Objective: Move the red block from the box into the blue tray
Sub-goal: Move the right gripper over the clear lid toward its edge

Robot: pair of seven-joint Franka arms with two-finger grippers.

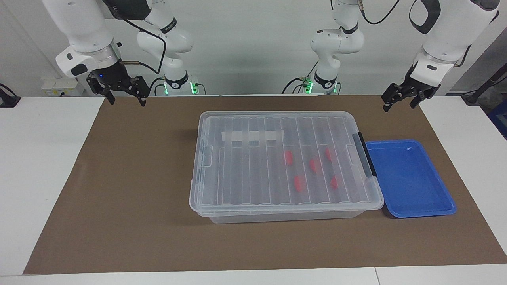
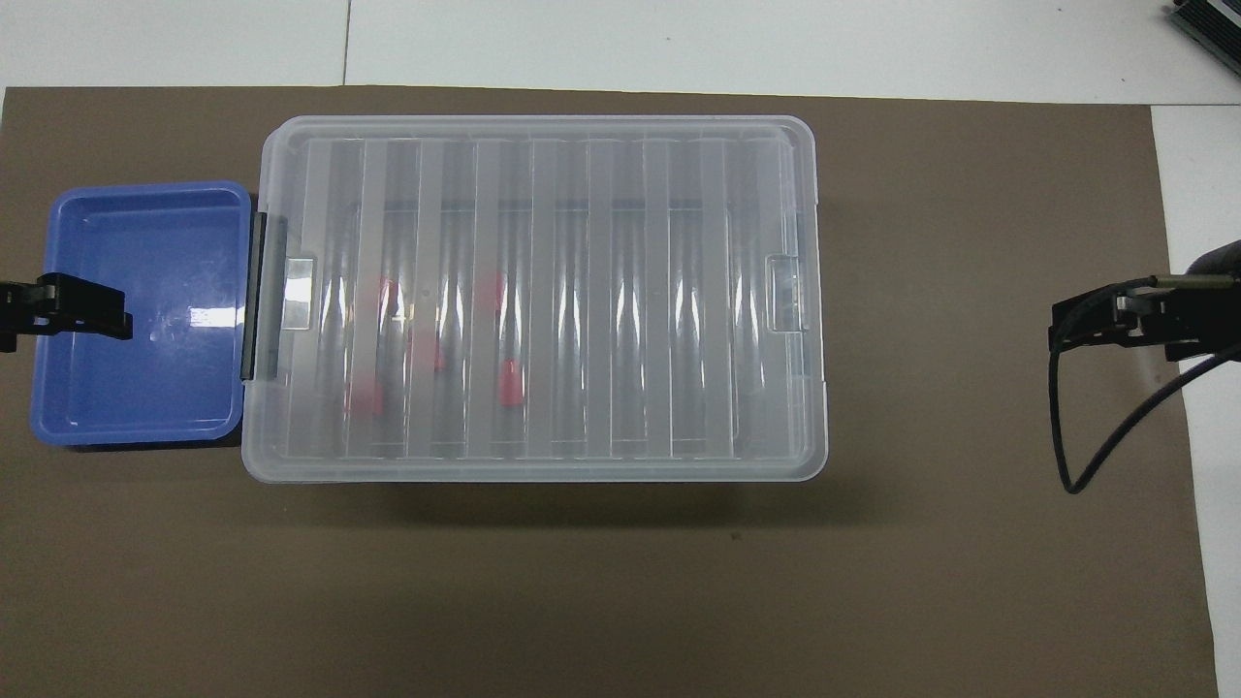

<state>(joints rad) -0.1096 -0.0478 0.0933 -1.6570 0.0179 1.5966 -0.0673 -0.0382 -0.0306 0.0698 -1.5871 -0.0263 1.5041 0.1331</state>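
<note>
The clear box stands closed on the brown mat, its ribbed lid on; it also shows in the overhead view. Several red blocks lie inside it, seen through the lid toward the left arm's end, and show in the overhead view. The blue tray lies empty beside the box's black-latch end; its rim shows in the overhead view. My left gripper hangs open and empty in the air at the left arm's end of the mat. My right gripper hangs open and empty over the mat's other end.
A black latch runs along the box end next to the tray. A pale reflection lies on the lid. The brown mat covers the white table. A black cable hangs from the right arm.
</note>
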